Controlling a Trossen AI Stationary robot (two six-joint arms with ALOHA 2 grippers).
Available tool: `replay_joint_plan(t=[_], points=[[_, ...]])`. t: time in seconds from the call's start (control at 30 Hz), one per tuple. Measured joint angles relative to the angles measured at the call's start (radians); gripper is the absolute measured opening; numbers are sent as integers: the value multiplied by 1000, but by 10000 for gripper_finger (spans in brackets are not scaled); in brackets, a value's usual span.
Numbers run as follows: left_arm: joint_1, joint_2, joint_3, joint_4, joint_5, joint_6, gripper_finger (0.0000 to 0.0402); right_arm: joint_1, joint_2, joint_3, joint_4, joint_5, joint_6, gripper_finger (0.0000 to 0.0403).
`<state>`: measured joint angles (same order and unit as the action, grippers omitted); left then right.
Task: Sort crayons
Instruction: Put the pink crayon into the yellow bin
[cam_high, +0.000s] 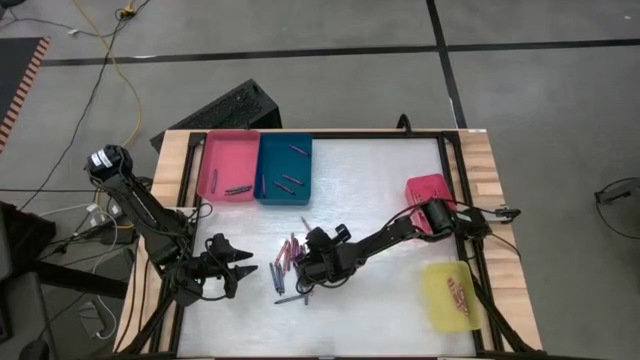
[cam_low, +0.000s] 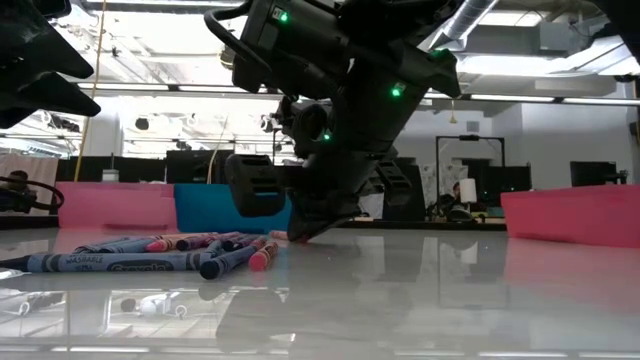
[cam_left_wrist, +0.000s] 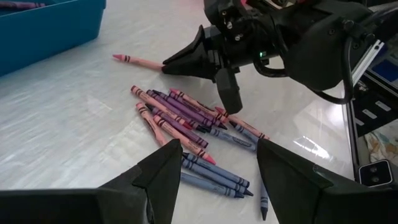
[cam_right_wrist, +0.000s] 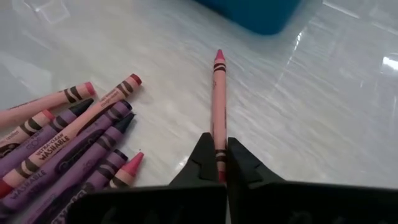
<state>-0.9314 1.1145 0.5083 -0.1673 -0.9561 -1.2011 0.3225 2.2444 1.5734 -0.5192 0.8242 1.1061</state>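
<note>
A loose heap of crayons (cam_high: 288, 256), pink, purple and grey-blue, lies on the white table between the two arms; the left wrist view also shows this crayon heap (cam_left_wrist: 186, 118). One pink crayon (cam_right_wrist: 217, 93) lies apart on the far side of the heap, its tip toward the blue tray (cam_high: 285, 168). My right gripper (cam_right_wrist: 219, 138) is shut on that crayon. My left gripper (cam_left_wrist: 219, 144) hovers open on the heap's left, touching nothing. My right gripper pinches the pink crayon's blunt end (cam_right_wrist: 217, 127) between its two fingertips. The fingers (cam_left_wrist: 186, 59) slant down from the table's right and near side, in line with the crayon. The crayon lies flat on the table, its tip (cam_right_wrist: 219, 55) pointing toward the blue tray.
A pink tray (cam_high: 228, 165) and the blue tray stand side by side at the far left, each with a few crayons. A red tray (cam_high: 428, 188) sits at the right edge and a yellow tray (cam_high: 447, 295) at the near right. A wooden frame borders the table.
</note>
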Motion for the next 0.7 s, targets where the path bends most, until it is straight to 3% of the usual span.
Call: replay_joint_plan(t=[0.33,0.7], points=[[0,0,0,0,2,0,199,43,4,71,-79,-4,-10,3],[0,0,0,0,3,0,199,103,4,231,-536,41,185,4]])
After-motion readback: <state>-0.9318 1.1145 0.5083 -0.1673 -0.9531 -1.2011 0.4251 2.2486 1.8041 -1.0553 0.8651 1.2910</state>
